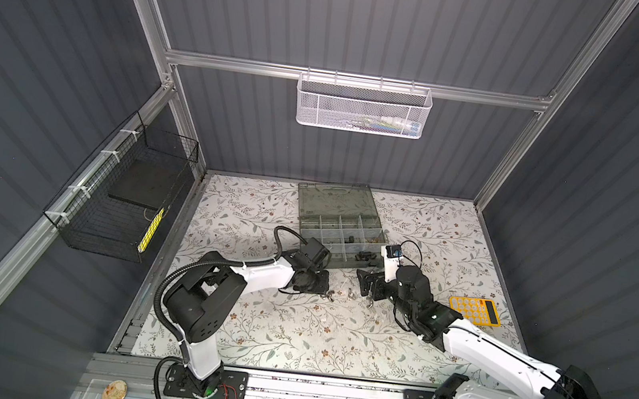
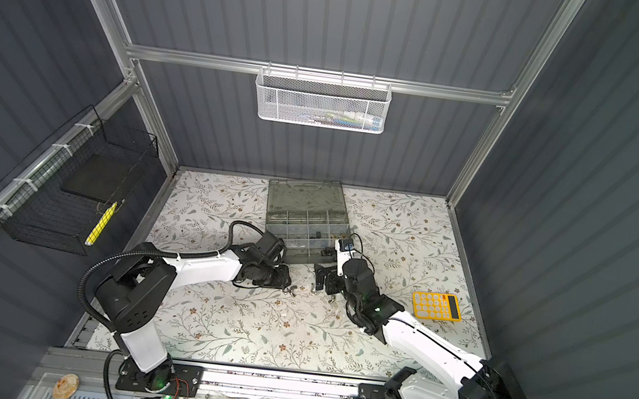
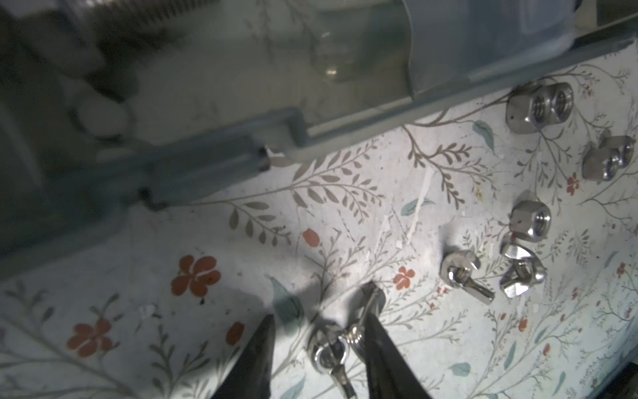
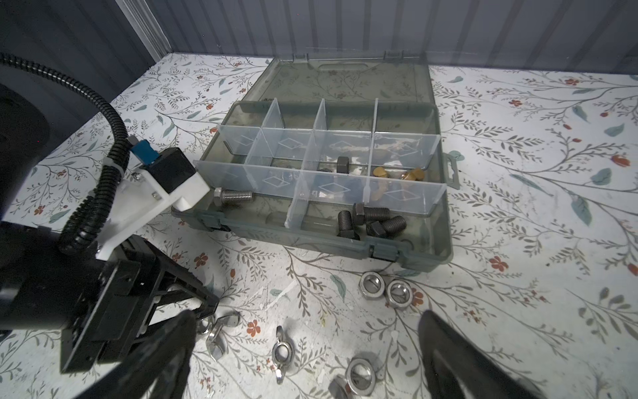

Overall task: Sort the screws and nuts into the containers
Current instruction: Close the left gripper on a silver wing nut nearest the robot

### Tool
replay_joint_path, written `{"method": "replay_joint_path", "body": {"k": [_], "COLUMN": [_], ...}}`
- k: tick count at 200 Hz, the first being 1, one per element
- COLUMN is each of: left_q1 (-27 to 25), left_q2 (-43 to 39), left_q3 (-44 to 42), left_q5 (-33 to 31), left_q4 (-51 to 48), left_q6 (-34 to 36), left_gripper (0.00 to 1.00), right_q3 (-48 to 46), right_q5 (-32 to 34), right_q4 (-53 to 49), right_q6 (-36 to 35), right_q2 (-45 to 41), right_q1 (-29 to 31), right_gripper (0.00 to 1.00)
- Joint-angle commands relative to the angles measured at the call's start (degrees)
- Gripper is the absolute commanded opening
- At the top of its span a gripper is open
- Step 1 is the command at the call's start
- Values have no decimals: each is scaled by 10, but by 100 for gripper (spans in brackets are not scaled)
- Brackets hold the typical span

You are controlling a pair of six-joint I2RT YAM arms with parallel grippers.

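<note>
Screws and nuts (image 3: 521, 224) – part sorted, judged roughly half done. Already in the organiser case (image 4: 445, 241), set back-centre on the surface (image 1: 292, 331) with lid (image 4: 345, 79) laid flat open:
- black bolts (image 4: 369, 221) heaped in the near right compartment (image 4: 421, 224)
- one silver bolt (image 4: 234, 195) in the near left
- brass pieces (image 4: 397, 172) at the right end of the middle row
- a black hex nut (image 4: 343, 164) in the space beside them

Back row apparently empty. Left to do: silver hex nuts (image 3: 521, 110) and wing nuts (image 3: 521, 276), loose on the surface just in front of the case, between the two arms.

Left claw (image 3: 319, 311): half closed, straddling two wing nuts lying together; one finger touching one, a gap at the other, so not yet clamped. Right claw (image 4: 307, 317): spread wide, empty, hovering over the loose nuts.

Materials:
- Loose pieces: bright smooth steel, threads visible in the bores.
- Hex nuts: faceted, some lying in touching pairs.
- Wing nuts: two curved ears each.
- Bolts: matt dark finish.
- Case: translucent grey-green plastic, thin clear dividers (image 4: 293, 145).
- Surface covering: floral, matt, scratched in places
</note>
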Motion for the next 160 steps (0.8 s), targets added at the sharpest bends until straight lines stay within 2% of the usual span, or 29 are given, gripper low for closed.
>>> {"method": "replay_joint_path", "body": {"k": [1, 160], "left_q1": [-6, -49], "left_q2": [15, 43], "left_q3": [19, 63], "left_q5": [-26, -111], "left_q4": [-32, -95], "left_q6": [20, 43], "left_gripper": [39, 21], "right_q3": [-6, -6], "right_q5": [7, 6], "right_q4": [13, 13], "right_q6": [-4, 4], "right_q2": [-7, -6], "right_q1": [2, 2], "right_gripper": [99, 99]}}
